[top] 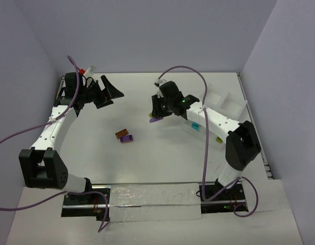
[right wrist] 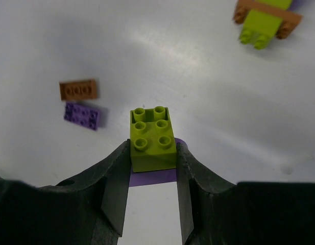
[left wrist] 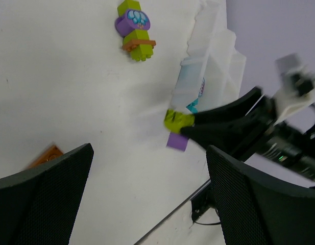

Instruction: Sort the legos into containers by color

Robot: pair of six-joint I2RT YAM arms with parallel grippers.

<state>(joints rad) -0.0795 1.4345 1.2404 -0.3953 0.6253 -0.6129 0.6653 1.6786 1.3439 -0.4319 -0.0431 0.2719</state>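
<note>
Lime brick (right wrist: pixel 152 143) studs: right wrist view only.

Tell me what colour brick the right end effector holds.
A lime green brick, purple plate beneath; clearest in right wrist view.

No legible text, label, brand or number in any view. Only print seen: a pale blue motif, no letters, on the round purple plastic piece (left wrist: pixel 132 20) atop the lime-green and orange brick clump (left wrist: pixel 141 37). Stud tops of the lime-green studded plastic brick (right wrist: pixel 152 140): any marking unreadable.
</note>
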